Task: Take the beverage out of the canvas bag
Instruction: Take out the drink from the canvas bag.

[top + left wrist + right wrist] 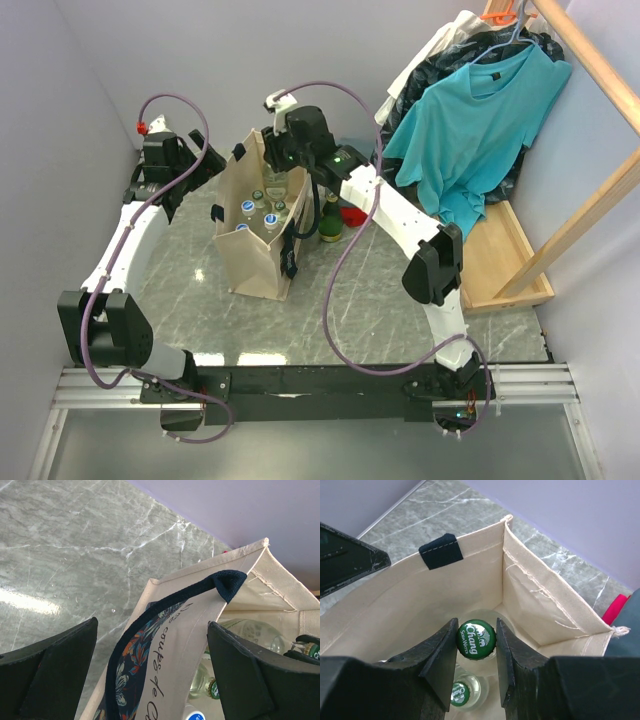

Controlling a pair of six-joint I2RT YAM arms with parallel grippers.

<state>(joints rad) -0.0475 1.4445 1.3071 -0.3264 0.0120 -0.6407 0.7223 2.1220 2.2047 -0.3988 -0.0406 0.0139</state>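
A teal T-shirt (478,112) hangs on a wooden rack (505,255).

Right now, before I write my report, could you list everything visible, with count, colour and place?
canvas bag: one, beige with black handles, centre-left on table
bottles in bag: several, blue or green caps, upright
green-capped bottle: one, clear glass, inside bag
loose bottle: one, green, on table beside bag
T-shirt: one, teal, hanging far right
table: one, grey marble
left arm: one, white-black, jaws open beside bag's wall
right arm: one, white-black, jaws shut on green-capped bottle
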